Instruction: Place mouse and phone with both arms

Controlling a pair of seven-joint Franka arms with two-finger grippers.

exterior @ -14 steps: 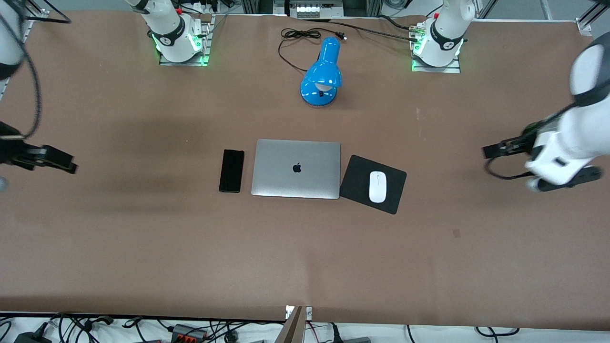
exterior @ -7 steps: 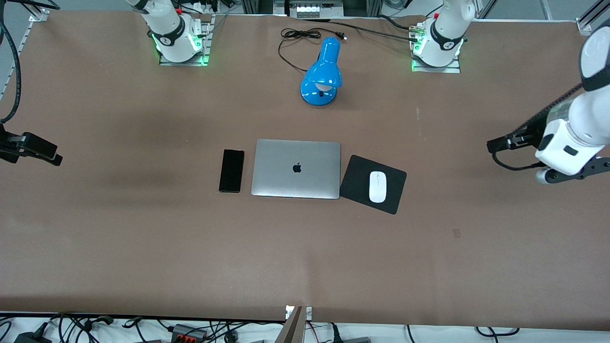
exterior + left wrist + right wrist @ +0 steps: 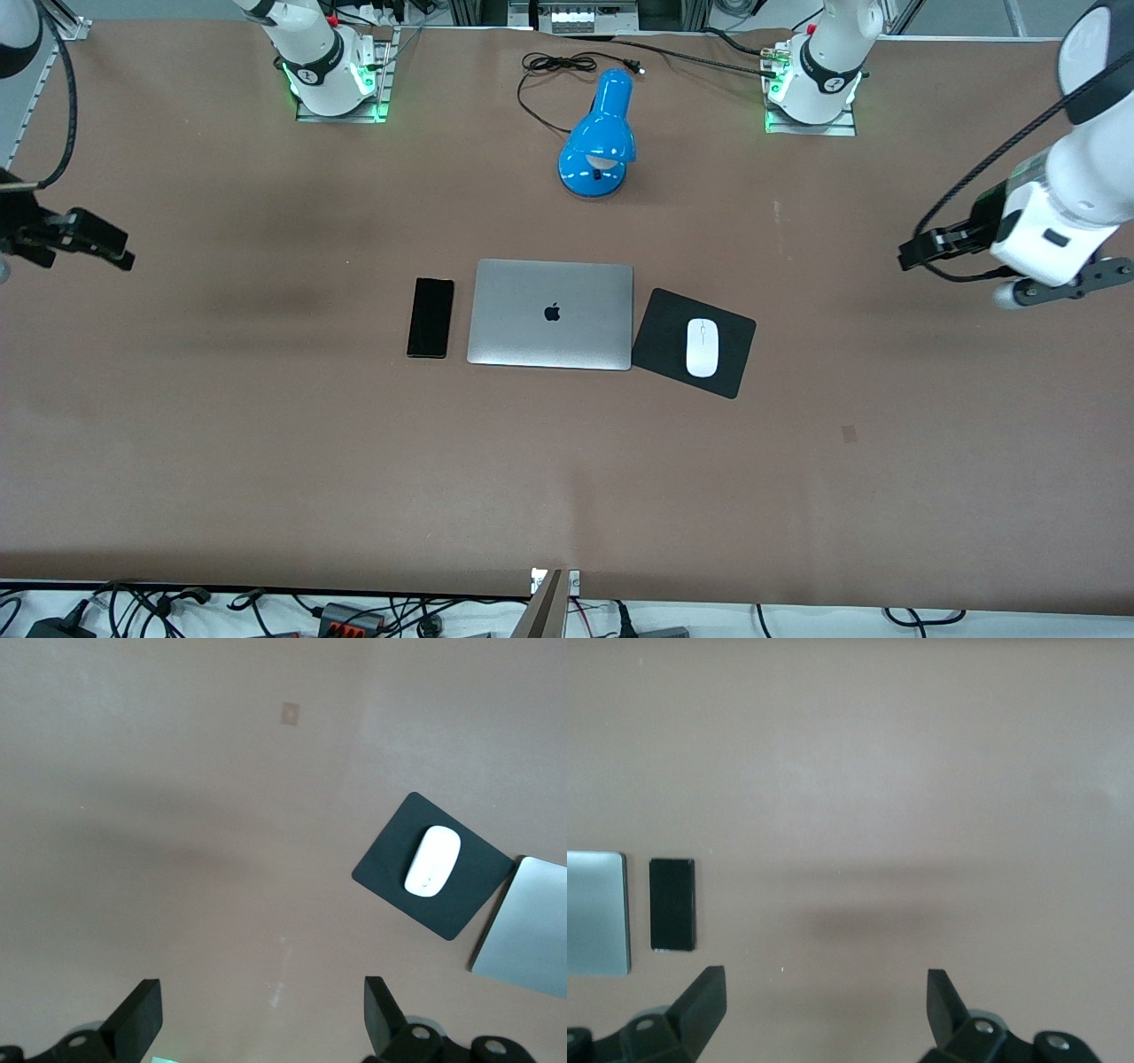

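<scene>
While both grippers hover spread, empty: glossy white oval mouse [image 3: 702, 346] on matte black square pad [image 3: 664, 337]; slim black phone [image 3: 431, 317] flat beside silver laptop [image 3: 551, 313], toward right arm's end. Left gripper [image 3: 259, 1020], right gripper [image 3: 824, 1005] over bare brown table [image 3: 266, 443].

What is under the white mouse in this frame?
The mouse lies on a black mouse pad, which sits on the brown table beside the closed silver laptop. The pad's patch beneath the mouse is covered. Neither hand touches it.
</scene>
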